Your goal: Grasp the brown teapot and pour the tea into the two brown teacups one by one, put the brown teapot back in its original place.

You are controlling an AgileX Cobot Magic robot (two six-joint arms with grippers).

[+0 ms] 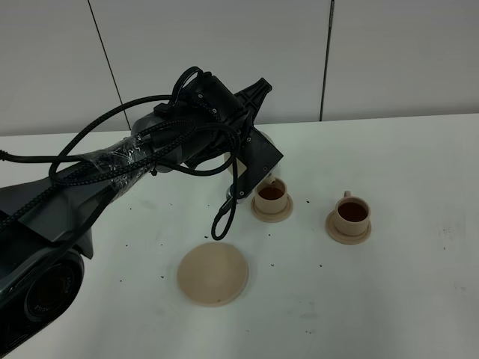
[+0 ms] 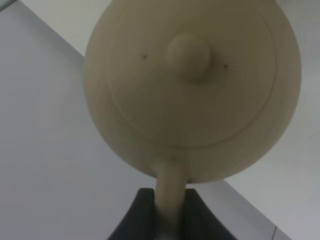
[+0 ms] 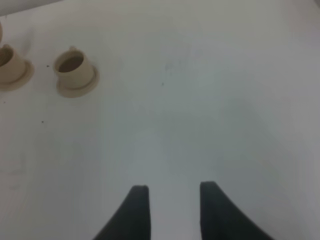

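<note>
Brown teapot (image 2: 190, 100): aloft, loop handle pinched in my left pincer (image 2: 169, 210), beside left teacup (image 1: 271, 198). Right teacup (image 1: 350, 217): apart, on its own saucer. Large saucer (image 1: 212, 273): open table (image 1: 389, 299) all round. Right pincer (image 3: 170, 200): spread, holding nothing.

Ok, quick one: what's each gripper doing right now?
Left gripper: closed on the handle of the brown teapot.
Right gripper: open, holding nothing.

Blurry brown teapot (image 2: 192, 100), partly off-frame.
</note>
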